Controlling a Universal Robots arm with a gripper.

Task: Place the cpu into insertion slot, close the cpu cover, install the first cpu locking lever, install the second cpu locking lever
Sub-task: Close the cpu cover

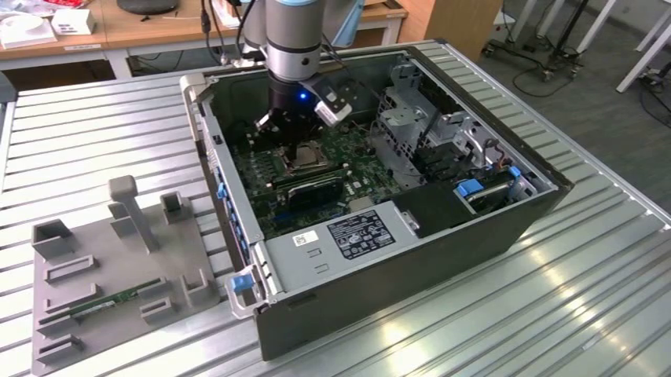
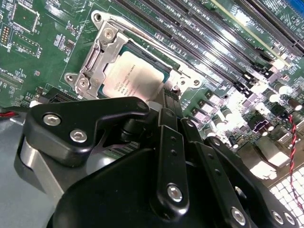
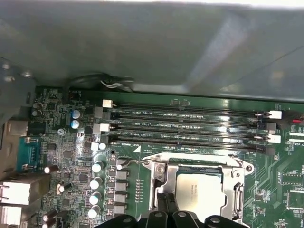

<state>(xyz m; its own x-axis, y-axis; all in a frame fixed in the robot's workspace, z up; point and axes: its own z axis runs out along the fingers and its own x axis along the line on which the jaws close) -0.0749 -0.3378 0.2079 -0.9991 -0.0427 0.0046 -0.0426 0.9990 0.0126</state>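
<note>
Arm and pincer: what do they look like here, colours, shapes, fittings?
The arm is a silver-grey tube, black toward the wrist, with a pale blue joint cap. A small blue light glows near the wrist, beside a boxy white-and-grey module. The pincer is matte black, built of jointed link bars fastened with silver screws.

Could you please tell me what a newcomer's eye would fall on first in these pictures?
The arm reaching down into the open computer case, mid exterior view, stands out first, its gripper low over the board. In the second wrist view the silvery cpu shines just beyond the gripper, the cpu cover framing it. At the exterior view's left, a grey fixture tray holds a green memory stick.
</note>
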